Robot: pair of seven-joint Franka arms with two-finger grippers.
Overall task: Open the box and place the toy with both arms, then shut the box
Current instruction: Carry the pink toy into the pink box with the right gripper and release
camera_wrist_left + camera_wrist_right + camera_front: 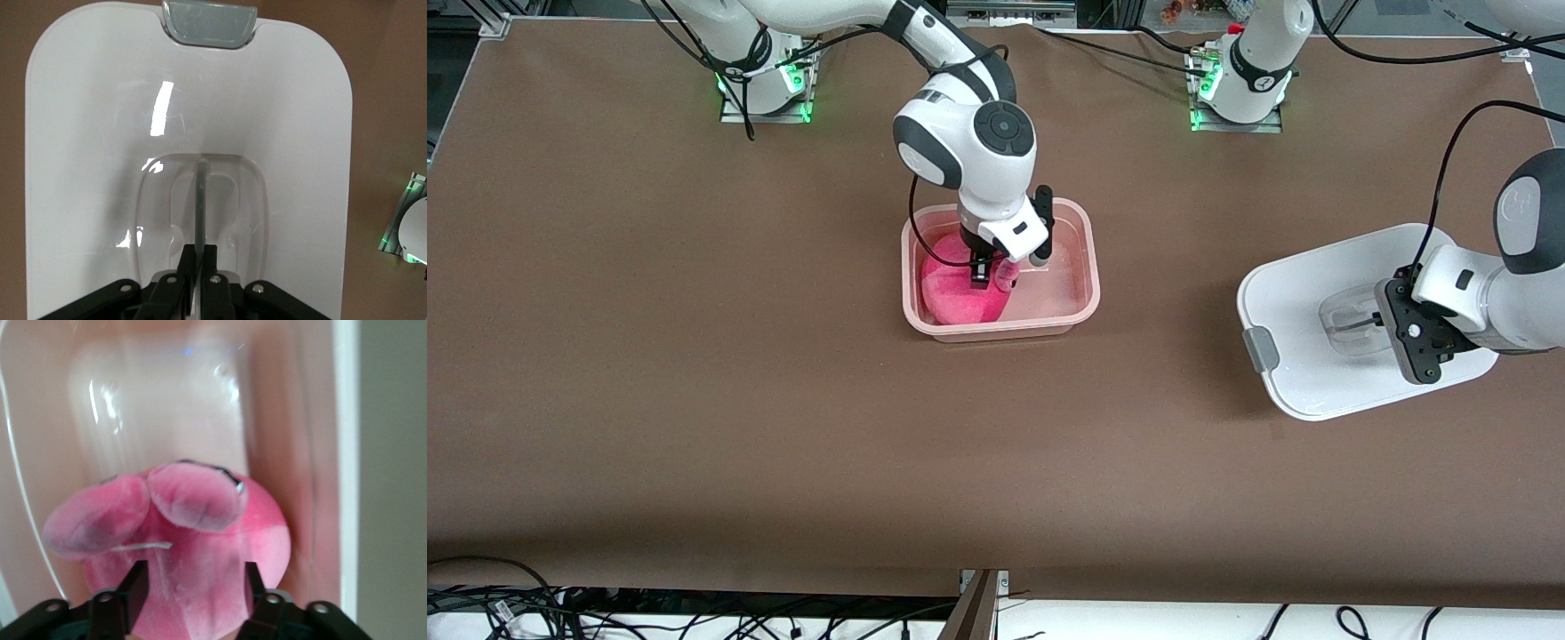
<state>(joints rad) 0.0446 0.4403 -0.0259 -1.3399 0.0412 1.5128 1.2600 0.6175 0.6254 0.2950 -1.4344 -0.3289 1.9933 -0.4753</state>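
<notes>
The box [1089,258], a pinkish tub, stands open mid-table. The pink plush toy [951,298] lies in its half toward the right arm's end. My right gripper [992,274] reaches down into the box and is open around the toy. In the right wrist view the toy [200,540] bulges between and around the gripper [193,577], with the box wall [160,407] past it. The white lid [1303,293] is off the box, at the left arm's end. My left gripper [1374,324] is shut on its clear centre handle [201,193], also seen in the left wrist view [202,250].
A grey clip [1261,348] sits on the lid's edge that faces the box, also in the left wrist view [208,23]. The lid casts a shadow on the brown table [783,400]. Arm bases stand along the edge farthest from the front camera. Cables lie below the table's near edge.
</notes>
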